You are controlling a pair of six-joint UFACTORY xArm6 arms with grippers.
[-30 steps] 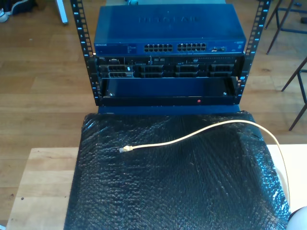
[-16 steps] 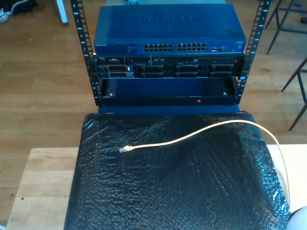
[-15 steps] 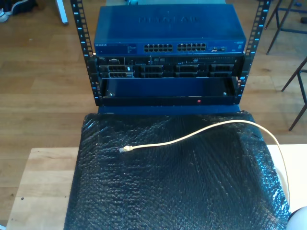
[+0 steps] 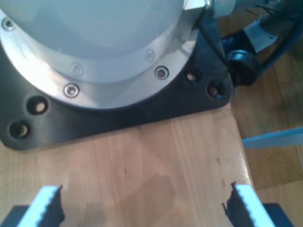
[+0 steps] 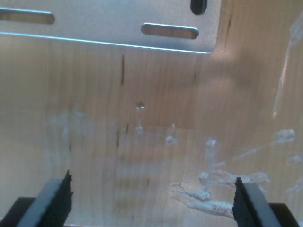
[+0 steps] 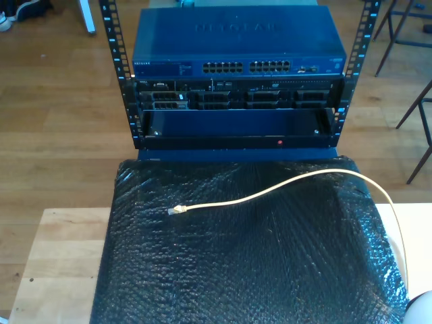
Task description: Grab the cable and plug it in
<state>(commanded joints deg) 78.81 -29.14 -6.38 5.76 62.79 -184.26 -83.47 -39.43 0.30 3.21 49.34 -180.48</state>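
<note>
cable (image 6: 270,190): a cream network cable is seen lying loose on the black bubble-wrap mat (image 6: 236,270); it curves from the exterior view's right edge across the mat, ending left of the mat's middle.
plug (image 6: 177,210): the small clear plug is found at the cable's free end, resting on the mat, near the exterior view's left, well apart from the rack.
target: a blue netgear switch (image 6: 236,47) is mounted at the far side in a black rack (image 6: 128,121); its row of ports (image 6: 246,67) faces the mat.
my first gripper (image 4: 144,208): fingers are held wide apart with nothing between them; bare wooden tabletop (image 4: 156,161) and a round arm base on a black plate (image 4: 113,111) are seen beyond it.
my second gripper (image 5: 151,198): fingers are likewise spread and empty, above pale wood smeared with whitish residue, with a slotted metal bracket (image 5: 109,26) further on.
stage: judged as not begun; the cable is untouched and nothing is held.
risk, grasp: the plug is small and light on a soft, crinkled mat, so it could be nudged away or pinched askew if the fingers are closed off-centre.
risk, cable: the long slack loop could drag or snag on the mat's edge and twist the plug during the carry.
risk, insertion: the ports are narrow and closely packed; a tilted plug or a wrongly turned latch would probably jam against the switch face.
</note>
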